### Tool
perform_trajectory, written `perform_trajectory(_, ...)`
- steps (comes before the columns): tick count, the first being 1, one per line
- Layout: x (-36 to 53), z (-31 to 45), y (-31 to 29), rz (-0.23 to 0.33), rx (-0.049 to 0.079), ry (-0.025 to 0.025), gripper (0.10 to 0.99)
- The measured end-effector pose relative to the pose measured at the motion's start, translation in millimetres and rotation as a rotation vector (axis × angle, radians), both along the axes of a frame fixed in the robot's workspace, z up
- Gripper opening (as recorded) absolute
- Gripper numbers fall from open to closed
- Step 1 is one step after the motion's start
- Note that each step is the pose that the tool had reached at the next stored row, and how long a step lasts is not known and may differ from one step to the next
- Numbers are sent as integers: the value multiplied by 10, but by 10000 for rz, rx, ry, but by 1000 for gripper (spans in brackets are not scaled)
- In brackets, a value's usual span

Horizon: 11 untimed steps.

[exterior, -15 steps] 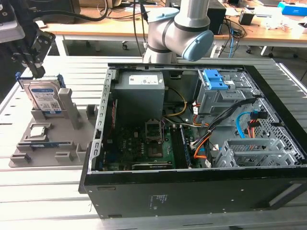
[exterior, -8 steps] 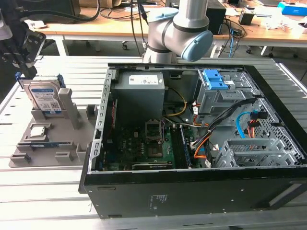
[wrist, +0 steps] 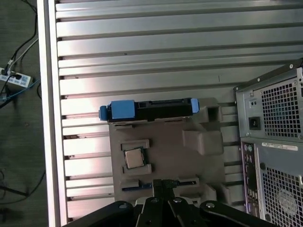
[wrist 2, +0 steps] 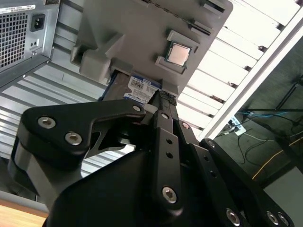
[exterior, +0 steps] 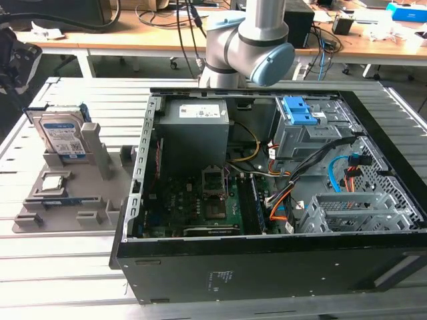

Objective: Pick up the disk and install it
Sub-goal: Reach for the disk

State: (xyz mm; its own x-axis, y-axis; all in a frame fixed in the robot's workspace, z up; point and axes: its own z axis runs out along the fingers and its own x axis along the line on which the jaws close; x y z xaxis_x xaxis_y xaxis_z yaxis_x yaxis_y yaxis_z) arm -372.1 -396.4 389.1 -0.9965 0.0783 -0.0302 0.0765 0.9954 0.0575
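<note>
The disk [exterior: 63,137] is a silver hard drive with a white-and-blue label. It stands on edge in a slot of the grey holder [exterior: 113,193], at the exterior view's left. In the first wrist view its upper edge [wrist: 149,109] shows with blue side rails. The second wrist view shows part of its label [wrist 2: 142,87] past the fingertips. My gripper [wrist: 164,183] [wrist 2: 165,98] hangs above the holder, apart from the disk, with its black fingers shut together on nothing.
A small square processor chip [wrist: 134,158] lies in the holder near the disk. The open computer case [exterior: 133,220] fills the exterior view's right, with a grey power-supply box [exterior: 197,120], a blue-topped drive cage [exterior: 300,113] and a metal bay [exterior: 353,210]. The table [wrist: 142,47] is ribbed aluminium.
</note>
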Motion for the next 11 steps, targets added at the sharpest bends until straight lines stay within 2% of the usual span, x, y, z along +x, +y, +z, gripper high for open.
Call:
perform_trajectory(3,-92,-3,50,-2,0,0,106)
perform_trajectory(6,-228,-7,126,-1,0,0,106)
perform_trajectory(9,-297,-11,160,-1,1,-2,106)
perform_trajectory(11,-307,-10,164,1,-1,1,106)
